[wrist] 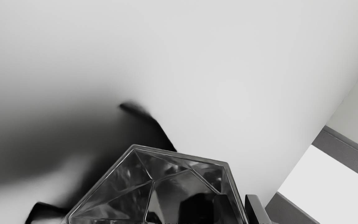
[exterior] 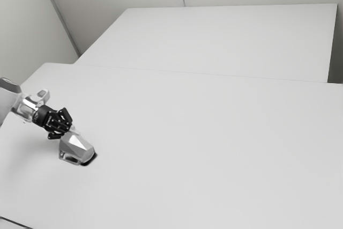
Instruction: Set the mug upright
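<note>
Ext. view: holding mug [exterior: 76,146] tilted in lower left of frame, at tip of claw [exterior: 68,130], w/ opening back toward claw, handle [exterior: 68,158] on mug's lower-left side & base [exterior: 89,154] toward lower right. Casting dark shadow [exterior: 90,161] on desk [exterior: 203,148] right by base; not showing for sure if touching or just above. Prob. needing tilt taken out: turning wrist slowly, swinging base under opening, bringing whole base flat, not just one edge. Minding handle clearance en route, else risking snag or slip.

Wrist view: gripping mug by its wall, w/ one finger [wrist: 255,208] outside & other inside, looking into opening past faceted rim [wrist: 179,153]. Likely pivoting a bit in such a thin, one-sided pinch, so going easy on speed, squeezing firmly. Opening claw only w/ base sitting flat, then backing off straight along wall, avoiding hooking rim w/ inner finger & re-tipping mug.
</note>
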Controlling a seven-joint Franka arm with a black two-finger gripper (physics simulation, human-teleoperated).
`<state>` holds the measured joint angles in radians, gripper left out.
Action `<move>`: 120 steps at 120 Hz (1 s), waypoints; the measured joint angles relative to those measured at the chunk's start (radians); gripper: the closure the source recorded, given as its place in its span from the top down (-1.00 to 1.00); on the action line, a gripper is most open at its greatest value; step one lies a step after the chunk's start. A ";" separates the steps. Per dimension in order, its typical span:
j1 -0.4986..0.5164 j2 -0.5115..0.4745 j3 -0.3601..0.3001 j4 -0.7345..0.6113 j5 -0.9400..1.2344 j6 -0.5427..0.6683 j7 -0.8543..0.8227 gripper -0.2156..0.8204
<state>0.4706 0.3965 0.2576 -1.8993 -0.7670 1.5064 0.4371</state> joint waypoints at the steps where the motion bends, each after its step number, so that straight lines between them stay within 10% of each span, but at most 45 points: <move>1: -0.001 0.000 0.000 0.000 0.001 0.001 -0.001 -0.84; 32: -0.188 -0.155 -0.012 0.001 0.230 0.120 -0.050 -0.87; 65: -0.274 -0.264 -0.205 -0.022 0.538 0.346 -0.210 -0.89; 120: -0.336 -0.272 -0.323 -0.101 0.620 0.665 -0.511 -0.92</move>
<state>0.1341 0.1247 -0.0654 -2.0005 -0.1467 2.1713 -0.0741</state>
